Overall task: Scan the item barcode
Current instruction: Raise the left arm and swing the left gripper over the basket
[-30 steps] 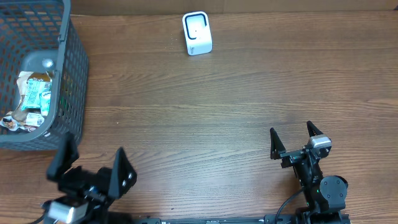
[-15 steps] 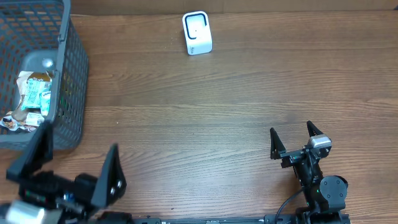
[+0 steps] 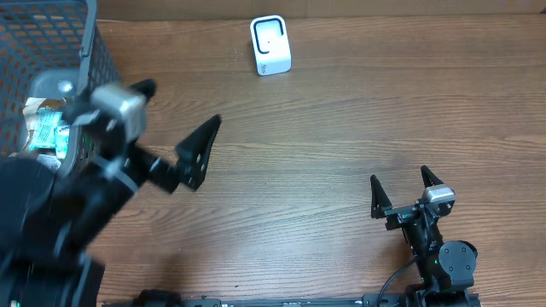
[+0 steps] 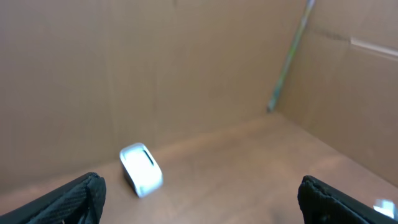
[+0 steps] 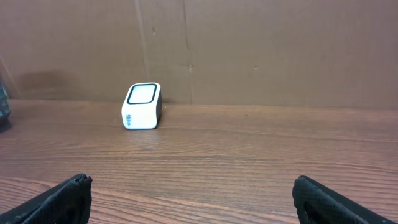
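**Finding.** The task is at its opening step, the reach for an item. Judged from how things lie, nothing is scanned yet and neither gripper holds anything.

**Left gripper** (image 3: 181, 104). The jaws are spread wide and empty. It is raised above the surface (image 3: 324, 128) at the left, just right of the basket (image 3: 101, 111), and shows blurred in the overhead view. Its wrist view looks toward the far side of the scene.

**Right gripper** (image 3: 398, 177). The jaws are likewise spread wide and empty. It sits at the near right, well apart from everything else.

**Item.** The likely candidates are the crumpled packets (image 3: 43, 132) lying inside the grey mesh basket at the far left. Which one is meant, and where its barcode sits, cannot be told from these views.

**Scanner** (image 3: 270, 44). This is a small white unit with a dark-rimmed window. It stands at the far centre of the surface, well apart from the basket and both grippers.

**Next move, as assessed.**
- The left gripper is the nearer one. It should come over the basket's open top, descend inside the wall and close on a single packet.
- It must then lift clear of the rim before carrying the packet right and far to the scanner, with the barcode turned to the window.

**Risk.** Thin, crumpled packets may slip or come up in pairs.
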`<state>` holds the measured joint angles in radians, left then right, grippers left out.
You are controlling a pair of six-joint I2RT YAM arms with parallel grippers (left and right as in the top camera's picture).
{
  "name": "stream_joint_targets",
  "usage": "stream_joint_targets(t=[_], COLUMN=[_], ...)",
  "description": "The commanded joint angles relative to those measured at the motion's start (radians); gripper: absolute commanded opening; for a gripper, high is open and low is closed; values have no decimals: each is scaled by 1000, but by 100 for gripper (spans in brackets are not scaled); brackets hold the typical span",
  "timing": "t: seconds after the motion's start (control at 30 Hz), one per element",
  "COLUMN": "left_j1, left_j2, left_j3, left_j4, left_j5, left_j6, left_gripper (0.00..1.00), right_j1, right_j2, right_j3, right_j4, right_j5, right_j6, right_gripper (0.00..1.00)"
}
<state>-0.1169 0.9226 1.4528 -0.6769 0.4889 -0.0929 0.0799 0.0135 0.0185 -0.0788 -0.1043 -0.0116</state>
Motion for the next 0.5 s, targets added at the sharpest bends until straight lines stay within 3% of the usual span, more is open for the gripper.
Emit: stream_joint_targets(t=[0.0, 0.47], left_j1=[-2, -1], left_j2=[96, 205], left_j3=[60, 62], left_j4=[-53, -116], left_j5=[105, 115], left_j6=[19, -1], left_gripper=[100, 100], right_j1=[-2, -2], right_j2=[-11, -11], right_j3=[-11, -11], right_j4=[4, 4], right_j5=[1, 1], right_j6=[-5, -4], right_gripper=[100, 100])
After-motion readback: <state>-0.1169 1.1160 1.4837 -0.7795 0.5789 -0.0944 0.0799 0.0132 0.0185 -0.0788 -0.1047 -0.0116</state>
